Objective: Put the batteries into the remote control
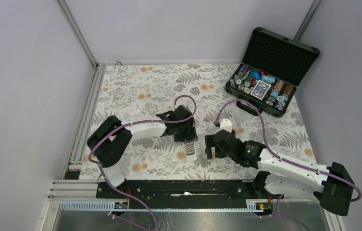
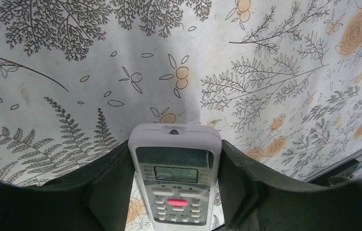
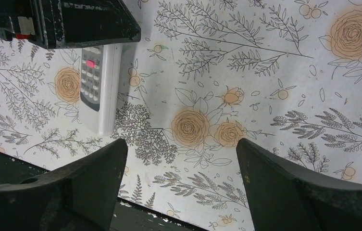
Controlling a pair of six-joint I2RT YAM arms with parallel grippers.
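The remote control (image 1: 191,150) is a white bar tilted face up, one end raised off the flowered cloth, with its screen and buttons showing. My left gripper (image 1: 187,138) is opening around it. In the left wrist view the remote control (image 2: 175,163) fills the gap of the left gripper (image 2: 175,144), and both black fingers flank its long sides. My right gripper (image 1: 209,147) stands open just right of it, with only cloth between its fingers. In the right wrist view the right gripper (image 3: 181,144) is wide apart and the remote control (image 3: 97,82) lies at upper left. The batteries are out of view.
A black hard case (image 1: 253,103) with a raised foam lid (image 1: 280,50) holds poker chips and cards at the back right. Aluminium rails run along the table's left side (image 1: 86,113) and front edge (image 1: 183,188). The front edge of the cloth (image 3: 135,211) shows at the bottom of the right wrist view.
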